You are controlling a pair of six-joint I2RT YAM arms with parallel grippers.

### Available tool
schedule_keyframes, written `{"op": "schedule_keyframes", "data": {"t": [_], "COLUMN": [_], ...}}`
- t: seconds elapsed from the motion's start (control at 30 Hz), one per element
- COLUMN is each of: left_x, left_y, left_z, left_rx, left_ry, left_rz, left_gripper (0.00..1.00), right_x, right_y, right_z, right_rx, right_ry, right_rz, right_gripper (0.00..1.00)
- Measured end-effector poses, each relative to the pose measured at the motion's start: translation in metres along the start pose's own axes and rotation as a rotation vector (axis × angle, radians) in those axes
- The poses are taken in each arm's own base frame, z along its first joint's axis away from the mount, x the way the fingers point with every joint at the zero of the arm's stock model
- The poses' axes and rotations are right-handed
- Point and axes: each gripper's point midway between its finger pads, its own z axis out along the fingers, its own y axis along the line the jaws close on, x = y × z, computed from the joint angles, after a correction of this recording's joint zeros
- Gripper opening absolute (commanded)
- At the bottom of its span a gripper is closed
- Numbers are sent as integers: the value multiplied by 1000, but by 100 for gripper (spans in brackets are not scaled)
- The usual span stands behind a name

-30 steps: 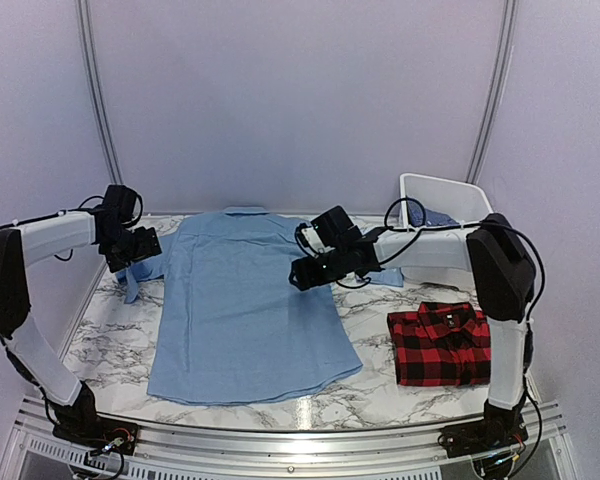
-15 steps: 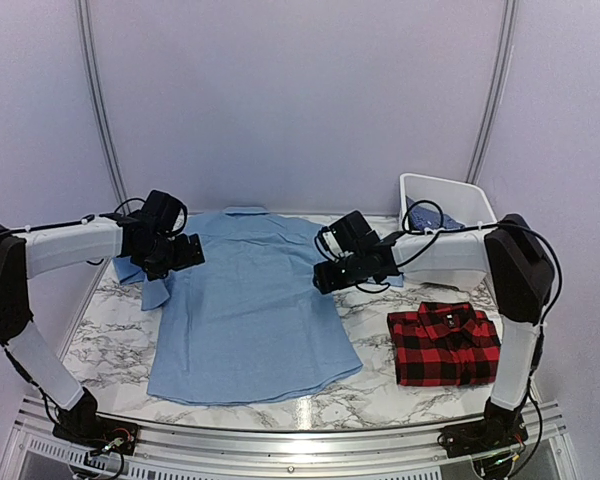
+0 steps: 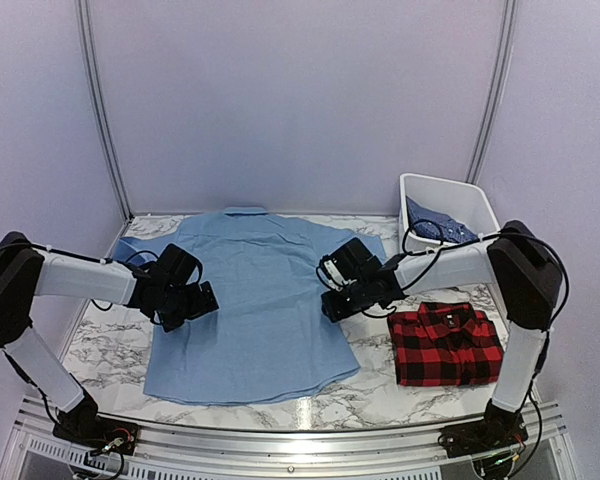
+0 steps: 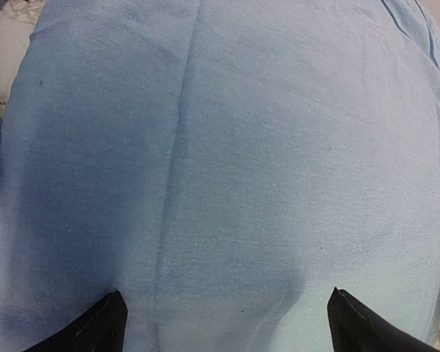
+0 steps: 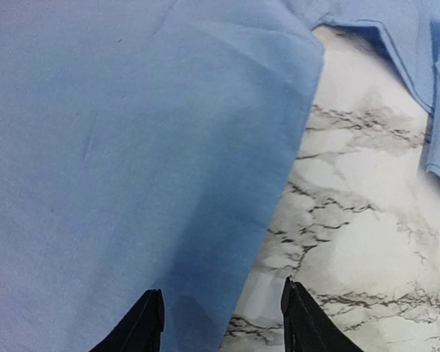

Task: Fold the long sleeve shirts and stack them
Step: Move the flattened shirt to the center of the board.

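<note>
A plain light blue shirt (image 3: 255,300) lies spread flat, collar at the far side. My left gripper (image 3: 202,301) hovers low over its left part. It is open, and in the left wrist view only the blue cloth (image 4: 227,161) shows between the fingertips (image 4: 103,326). My right gripper (image 3: 334,300) is at the shirt's right edge, open. That edge (image 5: 279,183) runs between its two fingers, over bare marble (image 5: 367,242). A folded red-and-black plaid shirt (image 3: 445,345) lies at the right. A darker blue patterned shirt (image 3: 435,220) sits in the bin.
A white plastic bin (image 3: 450,192) stands at the back right corner. The marble table (image 3: 100,340) shows bare strips left of the blue shirt and along the front rail. A sleeve (image 5: 396,44) lies just beyond the right gripper.
Both arms have swung toward the near side along the shirt's flanks. The left gripper came in from the left sleeve onto the body. The right gripper's jaws have narrowed.
</note>
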Motion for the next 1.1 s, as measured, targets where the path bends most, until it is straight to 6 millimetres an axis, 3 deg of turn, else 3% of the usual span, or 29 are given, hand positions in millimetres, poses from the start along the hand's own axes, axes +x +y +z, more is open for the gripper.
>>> {"op": "schedule_keyframes", "data": {"t": [0.23, 0.47, 0.57, 0.67, 0.73, 0.8, 0.93, 1.0, 1.1], "left_x": [-2, -29, -36, -34, -32, -34, -46, -49, -47], "left_y": [18, 81, 103, 105, 96, 82, 34, 12, -21], "left_z": [-7, -18, -21, -24, -26, -30, -46, -54, -61], "left_rx": [33, -59, -107, -112, -94, -65, 38, 84, 145], "left_ry": [-51, -88, -78, -36, -12, -8, -41, -54, -58], "left_rz": [-53, -124, -128, -84, -40, 6, 103, 143, 205], "left_gripper": [99, 99, 99, 99, 99, 99, 99, 99, 99], "right_x": [35, 59, 54, 29, 1, -25, -61, -68, -67], "right_y": [42, 102, 132, 143, 133, 106, 4, -49, -108], "right_z": [-7, -19, -24, -33, -38, -43, -46, -46, -44], "right_rx": [-45, -125, -177, -189, -172, -135, 29, 117, 213], "right_ry": [36, 49, 56, 31, -7, -42, -85, -91, -90], "right_rz": [-88, -146, -160, -142, -102, -40, 123, 202, 287], "right_gripper": [47, 48, 54, 58, 60, 61, 61, 60, 61]}}
